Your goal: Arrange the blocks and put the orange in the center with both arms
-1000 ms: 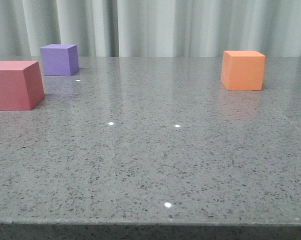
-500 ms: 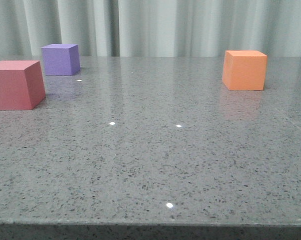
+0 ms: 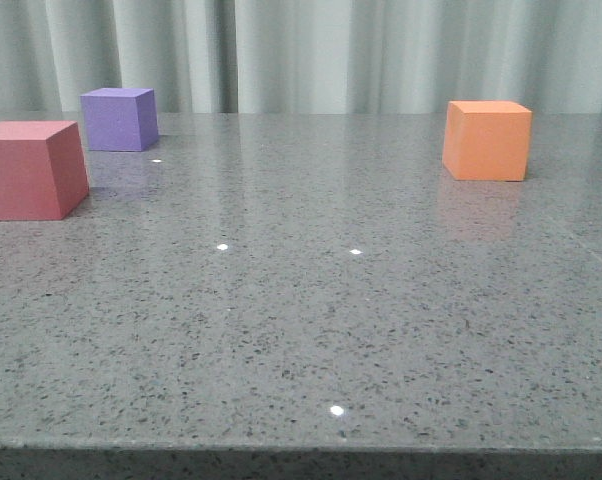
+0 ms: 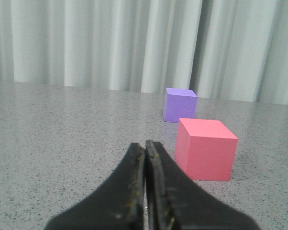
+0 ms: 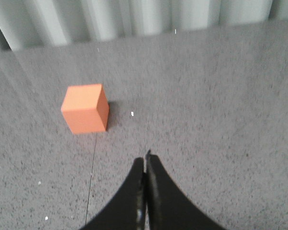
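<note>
Both pincers clenched, empty; I open the right pincer (image 5: 146,165) fully before straddling the orange cube (image 3: 487,140) squarely.

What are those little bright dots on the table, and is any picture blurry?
Front view: the dots are lamp glints on the polished table, which also faintly mirrors the orange cube. Right wrist view: somewhat soft overall. Left wrist view: the near left gripper is blurred.

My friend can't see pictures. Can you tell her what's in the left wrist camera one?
The left gripper, black, its fingers pressed shut on nothing, points across a gray speckled table. Ahead sits a pinkish-red cube, with a purple cube farther back near pale curtains.
</note>
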Tool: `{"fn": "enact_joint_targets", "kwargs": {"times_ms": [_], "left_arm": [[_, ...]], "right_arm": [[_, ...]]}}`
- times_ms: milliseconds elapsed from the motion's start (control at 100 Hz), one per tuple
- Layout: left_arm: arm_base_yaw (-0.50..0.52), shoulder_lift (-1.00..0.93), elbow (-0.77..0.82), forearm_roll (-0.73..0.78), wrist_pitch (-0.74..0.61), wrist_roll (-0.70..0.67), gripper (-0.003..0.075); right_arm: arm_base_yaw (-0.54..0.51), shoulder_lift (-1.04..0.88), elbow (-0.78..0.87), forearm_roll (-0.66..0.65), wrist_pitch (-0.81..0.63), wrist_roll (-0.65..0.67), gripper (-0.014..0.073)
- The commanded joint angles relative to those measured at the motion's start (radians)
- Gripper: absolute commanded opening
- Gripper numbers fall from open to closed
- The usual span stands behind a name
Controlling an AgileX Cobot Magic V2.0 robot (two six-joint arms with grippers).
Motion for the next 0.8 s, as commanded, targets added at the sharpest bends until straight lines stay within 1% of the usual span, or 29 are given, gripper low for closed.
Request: {"fn": "enact_joint_targets", "kwargs": {"times_ms": [0,140,260,330,370,420,470,490,540,560,590,640,680,790], "left_arm": [[0.001,-0.011,0.042,-0.003,-0.077,-0.005,-0.0020],[0.001,-0.011,0.042,-0.003,-0.077,-0.005,-0.0020],[0.001,-0.011,0.042,-0.003,-0.077,-0.005,-0.0020],[0.001,-0.011,0.042,-0.003,-0.077,-0.005,-0.0020],[0.001,-0.011,0.042,-0.003,-0.077,-0.005,-0.0020],[0.001,-0.011,0.042,-0.003,-0.077,-0.005,-0.0020],[0.001,-0.011,0.042,-0.003,-0.077,-0.005,-0.0020],[0.001,-0.011,0.042,-0.003,-0.077,-0.005,-0.0020],[0.001,-0.011,0.042,-0.003,-0.077,-0.005,-0.0020],[0.001,-0.011,0.042,-0.003,-0.077,-0.005,-0.0020],[0.001,-0.011,0.042,-0.003,-0.077,-0.005,-0.0020],[0.001,-0.011,0.042,-0.003,-0.077,-0.005,-0.0020],[0.001,-0.011,0.042,-0.003,-0.077,-0.005,-0.0020],[0.001,-0.011,0.042,-0.003,-0.077,-0.005,-0.0020]], "right_arm": [[-0.004,0.080,-0.073,0.013,-0.007,-0.008,-0.0068],[-0.004,0.154,-0.083,0.025,0.013,-0.008,-0.0068],[-0.004,0.192,-0.083,0.025,0.073,-0.008,-0.0062],[-0.004,0.213,-0.083,0.025,0.108,-0.008,-0.0018],[-0.004,0.224,-0.083,0.025,0.124,-0.008,0.0036],[-0.004,0.234,-0.083,0.025,0.136,-0.008,0.0124],[-0.004,0.242,-0.083,0.024,0.144,-0.008,0.0249],[-0.004,0.243,-0.083,0.024,0.147,-0.008,0.0283],[-0.004,0.244,-0.083,0.024,0.149,-0.008,0.0424],[-0.004,0.244,-0.083,0.024,0.150,-0.008,0.0458],[-0.004,0.244,-0.083,0.024,0.150,-0.008,0.0550],[-0.004,0.244,-0.083,0.024,0.147,-0.008,0.0623],[-0.004,0.244,-0.083,0.024,0.143,-0.008,0.0671],[-0.004,0.244,-0.083,0.029,0.129,-0.008,0.0644]]}}
